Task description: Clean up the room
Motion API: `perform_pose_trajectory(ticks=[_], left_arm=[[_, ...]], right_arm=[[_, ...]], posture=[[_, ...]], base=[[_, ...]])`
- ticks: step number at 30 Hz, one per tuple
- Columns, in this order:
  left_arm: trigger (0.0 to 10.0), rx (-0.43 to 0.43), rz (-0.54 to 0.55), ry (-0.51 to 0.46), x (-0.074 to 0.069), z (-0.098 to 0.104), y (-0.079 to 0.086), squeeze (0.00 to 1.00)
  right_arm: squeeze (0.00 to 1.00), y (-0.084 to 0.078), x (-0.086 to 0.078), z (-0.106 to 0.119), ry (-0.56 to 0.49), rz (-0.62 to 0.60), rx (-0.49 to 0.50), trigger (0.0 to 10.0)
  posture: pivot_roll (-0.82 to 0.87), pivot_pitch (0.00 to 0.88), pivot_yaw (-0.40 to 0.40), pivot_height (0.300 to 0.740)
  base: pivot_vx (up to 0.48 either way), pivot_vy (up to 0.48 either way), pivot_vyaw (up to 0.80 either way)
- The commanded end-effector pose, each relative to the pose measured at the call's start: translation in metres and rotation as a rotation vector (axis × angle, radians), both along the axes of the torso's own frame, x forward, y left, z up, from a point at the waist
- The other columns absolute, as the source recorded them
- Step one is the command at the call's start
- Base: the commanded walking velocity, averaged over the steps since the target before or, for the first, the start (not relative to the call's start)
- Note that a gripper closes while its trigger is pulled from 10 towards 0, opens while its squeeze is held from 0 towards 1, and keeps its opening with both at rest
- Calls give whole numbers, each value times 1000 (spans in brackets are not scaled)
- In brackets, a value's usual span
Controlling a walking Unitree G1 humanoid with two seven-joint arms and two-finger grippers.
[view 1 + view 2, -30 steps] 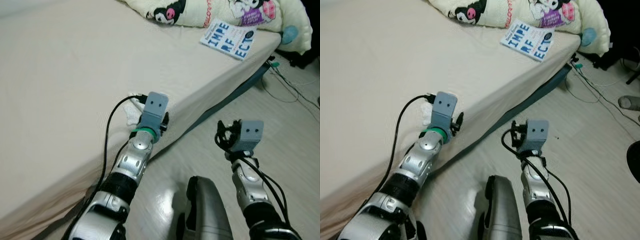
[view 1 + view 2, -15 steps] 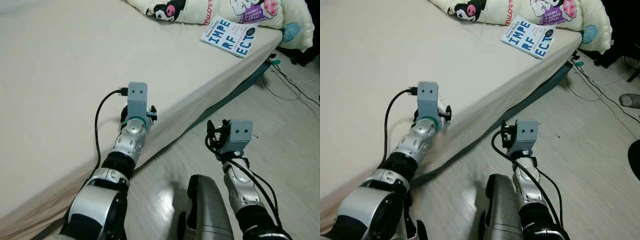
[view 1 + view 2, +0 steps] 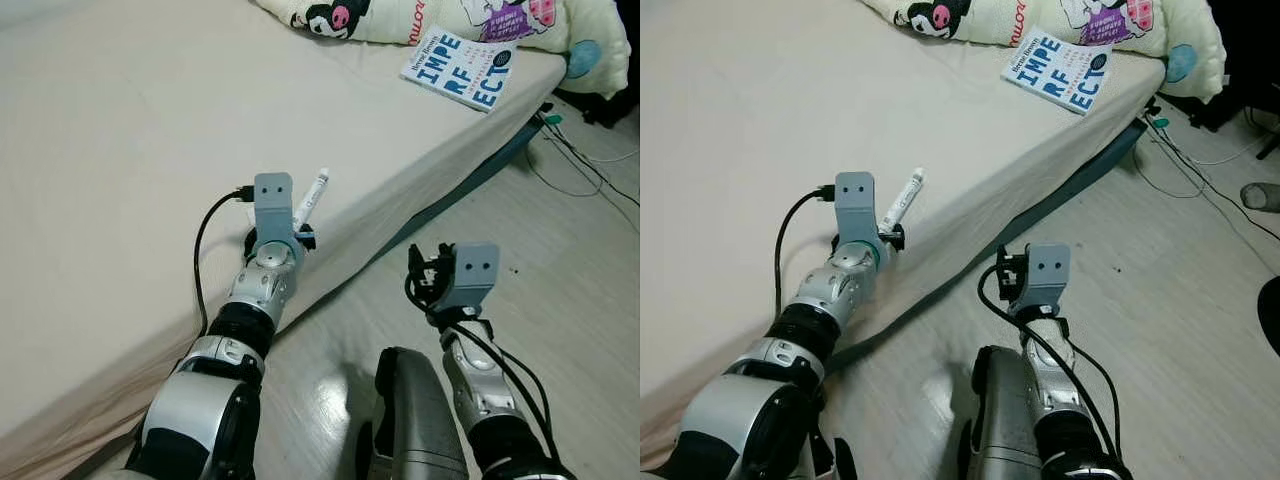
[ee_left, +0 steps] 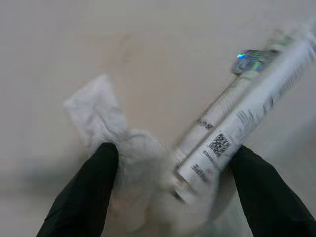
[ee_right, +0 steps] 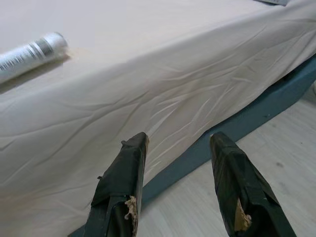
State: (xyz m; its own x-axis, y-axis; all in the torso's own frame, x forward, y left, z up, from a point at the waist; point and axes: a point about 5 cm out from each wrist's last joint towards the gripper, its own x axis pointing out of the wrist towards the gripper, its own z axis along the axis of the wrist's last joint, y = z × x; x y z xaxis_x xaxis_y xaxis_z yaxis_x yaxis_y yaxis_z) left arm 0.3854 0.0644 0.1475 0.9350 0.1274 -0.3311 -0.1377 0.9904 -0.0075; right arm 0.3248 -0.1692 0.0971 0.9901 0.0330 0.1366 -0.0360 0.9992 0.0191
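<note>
Looking down from the head camera, you have the bed (image 3: 110, 150) taking up most of the scene, its beige sheet running to an edge that slants across toward the wooden floor (image 3: 590, 280) on your right. At the far end of the bed lies a cream blanket (image 3: 400, 18) printed with cartoon figures, and just beside it, near the corner, a book (image 3: 458, 70) with large blue letters on its cover. Cables (image 3: 585, 175) trail over the floor past that corner.

Your left arm reaches over the edge of the bed, and your left gripper (image 4: 170, 170) sits at the sheet with its fingers (image 4: 86, 192) spread wide. Between them you see a white tube (image 4: 237, 126) with printed labelling, lying slanted, and a crumpled white tissue (image 4: 106, 128) just beside it, touching the tube's near end. Both fingers flank these two things, but the blur keeps you from telling whether either finger presses on them. In the head view the tube (image 3: 311, 198) pokes out past the wrist, lying on the sheet near the edge.

Your right gripper (image 5: 180, 185) hangs over the floor beside the bed, fingers parted and holding nothing.
</note>
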Motion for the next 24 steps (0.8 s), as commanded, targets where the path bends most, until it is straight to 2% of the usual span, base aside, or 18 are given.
perform_pose_trajectory(ticks=[1,3,4,5,7,8,16,24], left_arm=[[10000,-2,-19,17,-4,-3,-15,0],[10000,65,-10,-14,-4,-2,-15,0],[10000,65,-10,-14,-4,-2,-15,0],[5176,90,-21,-8,-4,-5,-16,0],[5176,105,-30,-1,-5,-7,-16,0],[0,114,-49,13,-6,-10,-18,0],[0,91,-99,56,-12,-22,-23,0],[0,84,-100,42,-11,-22,-22,0]], right_arm=[[0,-2,-4,-8,32,-10,3,10000],[0,-2,-5,-7,30,-12,4,10000],[0,-2,-5,-7,30,-12,4,10000],[0,-2,-5,-7,29,-14,5,10000],[0,-2,-5,-7,29,-14,6,10000],[0,-2,-5,-6,28,-15,6,10000],[0,-3,-5,-6,33,-20,5,10000],[0,-3,-4,-6,36,-21,7,10000]], posture=[[-15,269,57,531],[-22,269,60,531],[-22,269,60,531],[-24,270,60,531],[-25,270,61,531],[-26,271,61,531],[-23,272,59,531],[-19,268,57,531]], base=[[0,0,0],[0,0,0],[0,0,0],[0,0,0],[0,0,0],[0,0,0],[0,0,0],[0,0,0]])
